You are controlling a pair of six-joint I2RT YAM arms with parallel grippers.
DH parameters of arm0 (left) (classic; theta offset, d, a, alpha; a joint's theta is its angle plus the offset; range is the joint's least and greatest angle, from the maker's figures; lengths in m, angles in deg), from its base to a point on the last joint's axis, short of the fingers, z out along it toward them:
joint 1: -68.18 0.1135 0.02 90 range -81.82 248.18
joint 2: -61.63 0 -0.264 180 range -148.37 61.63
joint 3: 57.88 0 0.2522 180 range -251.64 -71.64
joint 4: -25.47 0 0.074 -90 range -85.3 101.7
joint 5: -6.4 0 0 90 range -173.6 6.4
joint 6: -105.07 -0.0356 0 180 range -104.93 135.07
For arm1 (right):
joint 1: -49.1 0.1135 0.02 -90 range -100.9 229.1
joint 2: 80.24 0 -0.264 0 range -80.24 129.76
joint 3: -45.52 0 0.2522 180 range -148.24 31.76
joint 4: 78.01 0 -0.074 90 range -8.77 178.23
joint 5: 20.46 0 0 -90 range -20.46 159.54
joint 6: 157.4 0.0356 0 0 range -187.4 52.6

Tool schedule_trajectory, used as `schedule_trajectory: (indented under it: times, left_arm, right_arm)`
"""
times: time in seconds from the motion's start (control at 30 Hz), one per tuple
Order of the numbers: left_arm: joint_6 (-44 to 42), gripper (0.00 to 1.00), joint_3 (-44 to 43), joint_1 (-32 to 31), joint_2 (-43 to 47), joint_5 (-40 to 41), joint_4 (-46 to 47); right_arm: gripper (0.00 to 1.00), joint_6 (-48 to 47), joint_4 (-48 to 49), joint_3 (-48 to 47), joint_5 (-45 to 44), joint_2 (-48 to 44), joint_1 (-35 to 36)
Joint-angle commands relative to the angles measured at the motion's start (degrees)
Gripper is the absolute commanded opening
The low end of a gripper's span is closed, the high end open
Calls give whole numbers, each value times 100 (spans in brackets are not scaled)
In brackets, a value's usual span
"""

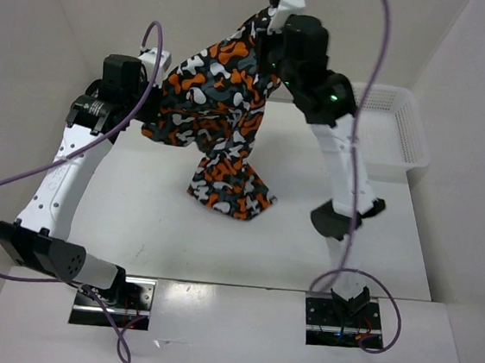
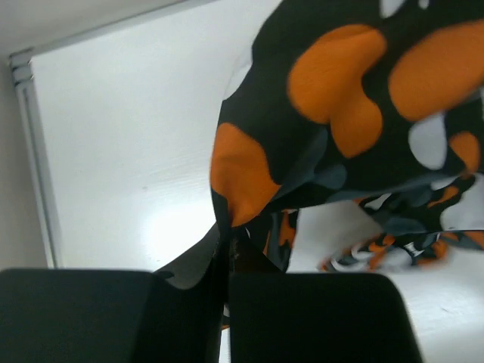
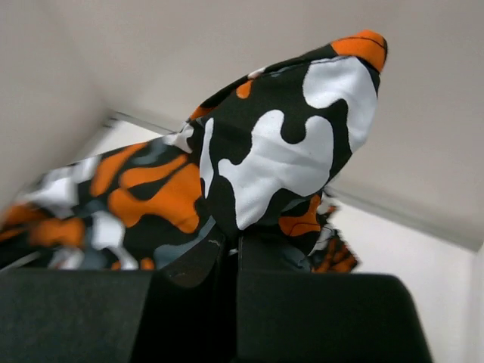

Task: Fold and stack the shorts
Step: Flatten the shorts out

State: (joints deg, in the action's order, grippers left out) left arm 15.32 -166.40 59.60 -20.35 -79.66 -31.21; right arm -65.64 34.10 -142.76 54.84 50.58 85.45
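Shorts [image 1: 213,92] are clamped in both the left gripper [image 1: 157,60] and right gripper [image 1: 283,5], strung slantwise between them, right end higher, bottom touching the table [image 1: 134,222].

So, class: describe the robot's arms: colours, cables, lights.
The left arm and right arm both have white links, black joints and a trailing purple cable. A green light glows on the right one. The fingers are black and blocky.
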Motion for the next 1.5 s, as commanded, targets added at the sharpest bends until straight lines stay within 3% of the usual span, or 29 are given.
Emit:
schedule_trajectory:
  times: [0.0, 0.07, 0.1, 0.13, 0.2, 0.3, 0.4, 0.53, 0.6, 0.77, 0.83, 0.97, 1.1, 1.27, 1.47]
  left_arm:
    - [-25, 2, -209, -266, 68, 212, -648]
    - [-25, 2, -209, -459, 68, 81, -700]
    - [-25, 2, -262, -460, 68, 80, -701]
    - [-25, 2, -262, -521, 120, -16, -701]
    - [-25, 2, -262, -574, 181, -69, -753]
    - [-25, 2, -193, -627, 243, 123, -806]
    - [-25, 2, -122, -627, 304, 229, -806]
    - [-25, 3, -69, -627, 358, 466, -806]
    - [-25, 3, -174, -627, 297, 842, -605]
    - [-25, 3, -315, -627, 182, 1240, -367]
    - [-25, 3, -315, -627, 182, 1240, -367]
    - [-25, 3, 150, -627, 296, 1240, -367]
    - [-25, 3, 327, -627, 104, 1073, -227]
    - [-25, 2, -568, -627, -371, 1608, 124]
    - [-25, 2, -1894, -627, -732, 2390, 766]
  right_arm:
    - [0, -543, -265, 662, 333, -1668, 617]
    - [0, -720, -265, 2100, 931, -2426, 618]
    - [0, -947, -265, 2785, 1325, -3344, 618]
    - [0, -1010, -213, 4297, 1460, -3840, 618]
    - [0, -1142, -212, 6181, 2054, -5120, 618]
    - [0, -1143, 50, 7750, 2121, -5795, 618]
    - [0, -1012, 1208, 8493, 1736, -5963, 618]
    - [0, -407, 2631, 8969, 1215, -5998, 618]
    - [0, -72, 2898, 9041, 1162, -5998, 618]
    - [0, 35, 4300, 8751, 513, -5665, 618]
    - [0, 87, 4717, 9230, 241, -5882, 618]
    - [0, 19, 4843, 10462, 519, -6664, 618]
    - [0, -308, 5016, 11220, 1284, -6729, -92]
    - [0, -123, 5983, 10711, 700, -6508, -823]
    - [0, -1440, 6589, 10236, 749, -6342, -823]
